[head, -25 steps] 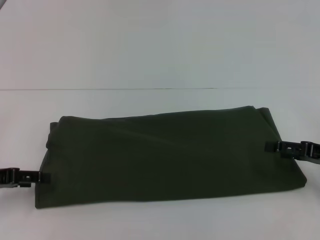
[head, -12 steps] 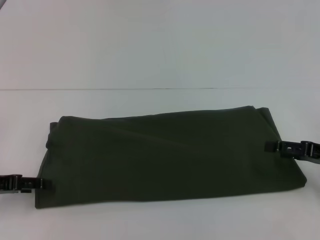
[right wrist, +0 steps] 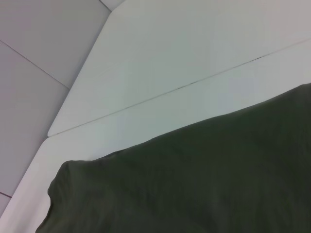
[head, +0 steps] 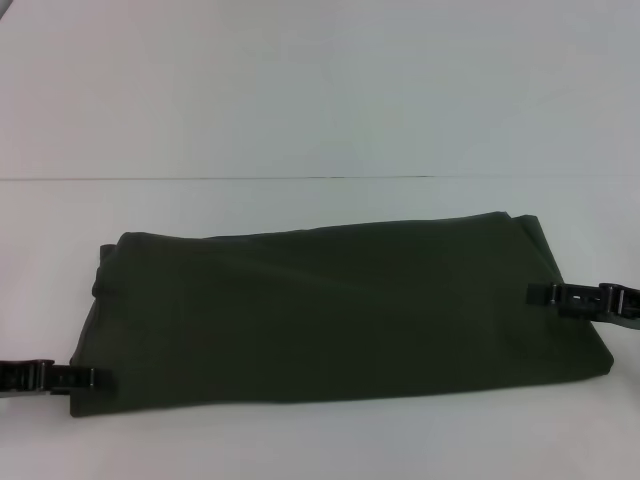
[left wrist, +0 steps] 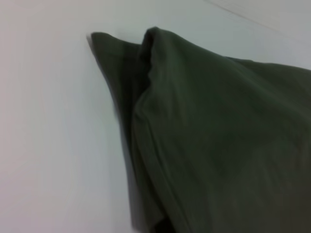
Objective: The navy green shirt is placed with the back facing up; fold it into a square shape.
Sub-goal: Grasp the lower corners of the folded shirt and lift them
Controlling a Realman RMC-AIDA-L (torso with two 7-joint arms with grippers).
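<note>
The navy green shirt (head: 330,310) lies on the white table, folded into a long flat band with its plain side up. My left gripper (head: 88,380) sits low at the band's near left corner, its tip over the cloth edge. My right gripper (head: 540,294) hovers at the middle of the band's right end, its tip several centimetres above the fabric. The left wrist view shows layered folded edges of the shirt (left wrist: 218,136) close up. In the right wrist view the shirt (right wrist: 204,184) stretches away, with the far corner rounded.
The white table (head: 300,120) extends far beyond the shirt, with a thin seam line (head: 250,179) across it. The table's far corner and a grey floor (right wrist: 39,58) show in the right wrist view.
My left gripper has slid along the shirt's left end toward the near corner. The right gripper and the shirt have stayed in place.
</note>
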